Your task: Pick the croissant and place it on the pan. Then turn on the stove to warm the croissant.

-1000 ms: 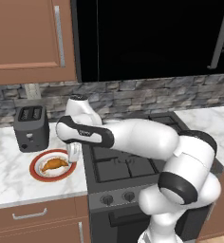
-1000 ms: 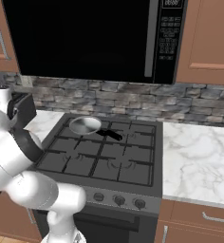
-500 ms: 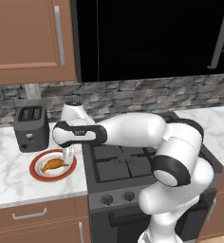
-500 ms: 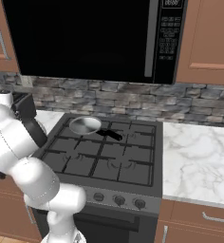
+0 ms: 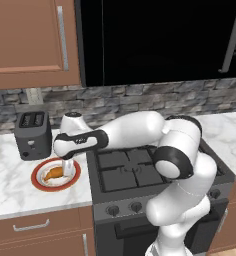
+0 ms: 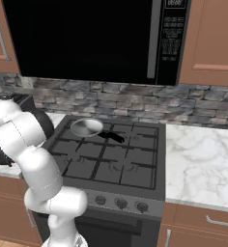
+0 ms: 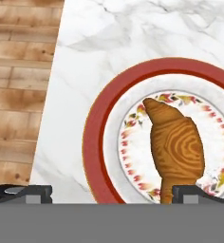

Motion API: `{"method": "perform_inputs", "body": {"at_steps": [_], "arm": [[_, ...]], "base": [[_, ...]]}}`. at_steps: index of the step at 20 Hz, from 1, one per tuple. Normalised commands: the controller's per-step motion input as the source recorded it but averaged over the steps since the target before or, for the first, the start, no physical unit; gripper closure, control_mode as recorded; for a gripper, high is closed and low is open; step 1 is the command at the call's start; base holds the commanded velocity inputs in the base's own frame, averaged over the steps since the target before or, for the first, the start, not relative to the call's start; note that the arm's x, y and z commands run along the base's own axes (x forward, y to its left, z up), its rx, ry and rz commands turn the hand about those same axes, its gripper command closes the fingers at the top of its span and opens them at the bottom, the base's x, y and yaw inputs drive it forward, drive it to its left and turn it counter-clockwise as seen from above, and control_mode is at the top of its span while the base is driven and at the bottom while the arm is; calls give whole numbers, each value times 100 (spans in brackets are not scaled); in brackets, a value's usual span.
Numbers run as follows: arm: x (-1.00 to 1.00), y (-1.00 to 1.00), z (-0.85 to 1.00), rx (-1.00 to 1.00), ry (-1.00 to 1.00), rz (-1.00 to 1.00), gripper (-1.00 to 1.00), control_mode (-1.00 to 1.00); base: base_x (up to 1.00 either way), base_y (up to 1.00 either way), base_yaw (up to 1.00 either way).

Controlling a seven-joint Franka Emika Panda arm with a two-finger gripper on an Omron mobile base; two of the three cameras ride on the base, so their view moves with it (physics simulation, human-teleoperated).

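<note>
- The croissant (image 7: 176, 144) lies on the red-rimmed plate (image 7: 97, 142), right of centre in the hand view and at the left middle of the left base view — not lifted, so the first step is not done yet.
- The gripper (image 5: 68, 168) hangs right over the plate with its jaws wide apart and nothing between them; in the hand view one dark tip stands at the croissant's near end and the other is off the plate at the lower left, so it looks off to one side rather than astride the pastry.
- The plate sits on the marble surface (image 5: 10, 185), beside the toaster (image 5: 32, 134) and just left of the stove (image 5: 135, 170).
- The pan (image 6: 87, 127) waits empty on a rear burner, upper left of the grates in the right base view — well apart from the croissant.
- Still to do, as I judge it: grasp, carry across, set down in the pan, then turn a knob (image 6: 121, 203) on the front of the stove.
</note>
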Motion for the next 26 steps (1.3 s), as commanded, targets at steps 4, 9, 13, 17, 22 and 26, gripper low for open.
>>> {"method": "perform_inputs", "body": {"at_steps": [4,9,13,17,22,26], "arm": [[23,12,-19,0,0,0,-100,-100],[27,10,-13,0,2,0,-100,-100],[33,12,-10,-1,2,0,-100,-100],[26,15,-14,-1,4,0,-100,-100],[9,16,-22,-1,6,0,-100,-100],[15,13,-19,0,4,0,-100,-100]], "base": [[0,0,0],[0,0,0],[0,0,0],[0,0,0],[0,0,0],[0,0,0]]}}
